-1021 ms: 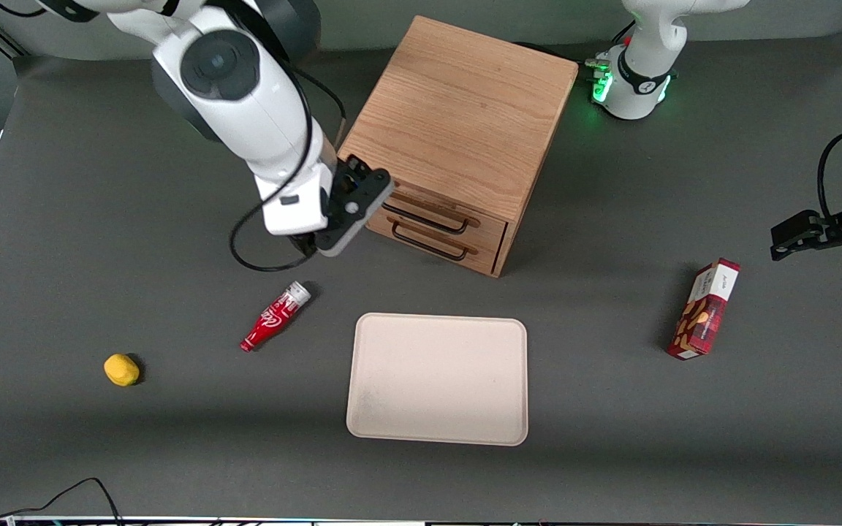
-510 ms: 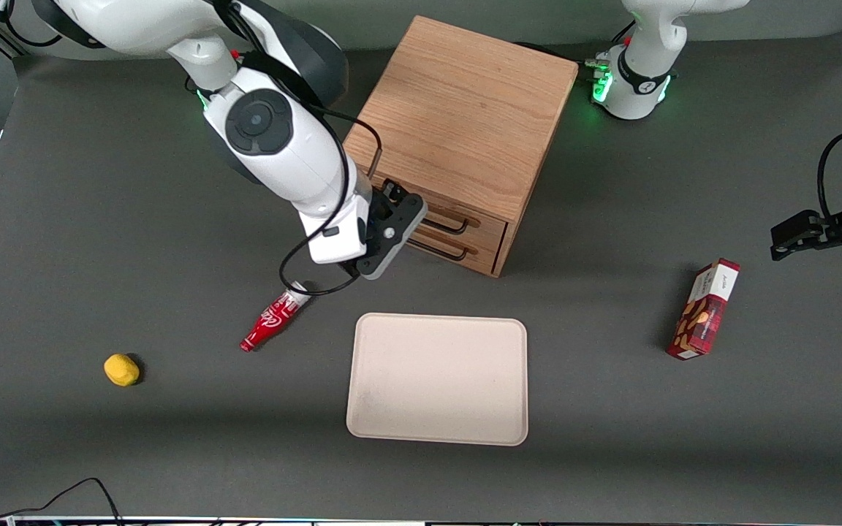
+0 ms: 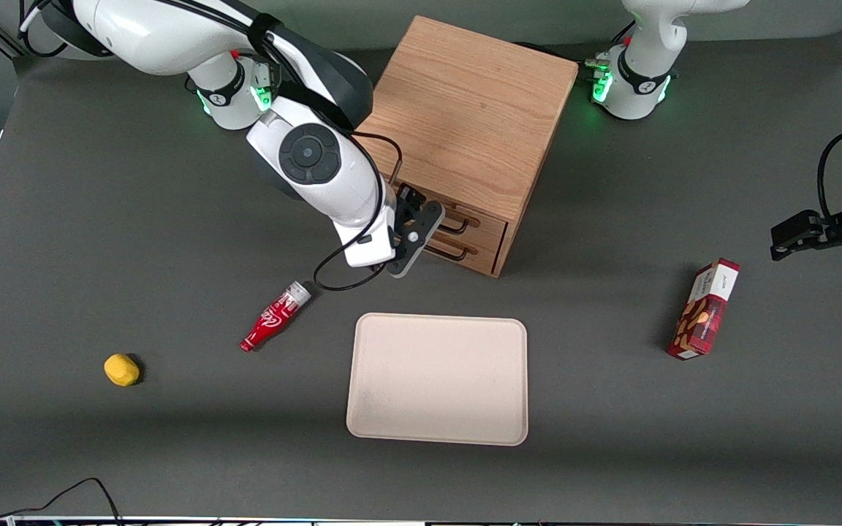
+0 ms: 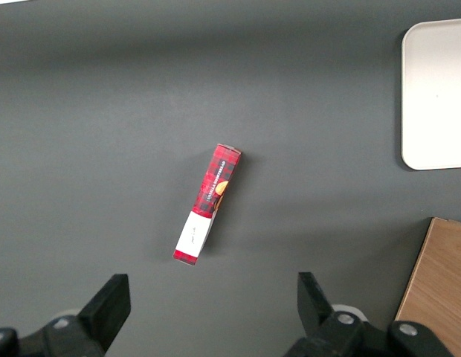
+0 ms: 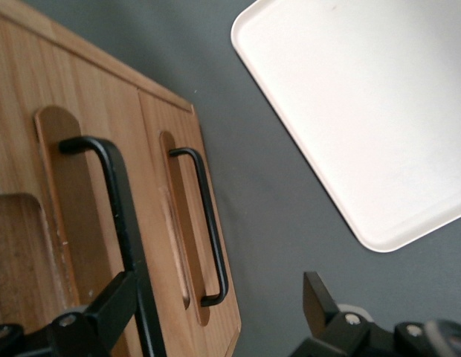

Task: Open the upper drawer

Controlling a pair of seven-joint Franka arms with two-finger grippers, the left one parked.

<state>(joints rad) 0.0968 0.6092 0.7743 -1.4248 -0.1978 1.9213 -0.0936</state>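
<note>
Holding your gripper (image 3: 421, 235) right in front of the upper drawer (image 3: 465, 217), you keep its fingers (image 5: 104, 311) wide so the black handle (image 5: 115, 201) fits between them.

A small red bottle (image 3: 275, 316) lying on the dark bench (image 3: 99, 219) carries white cursive lettering, probably a Coca-Cola logo, though too small to read for certain. A red tartan snack box (image 3: 704, 309) toward the parked arm's end has a white panel with print too small to read. No other text is readable.
</note>
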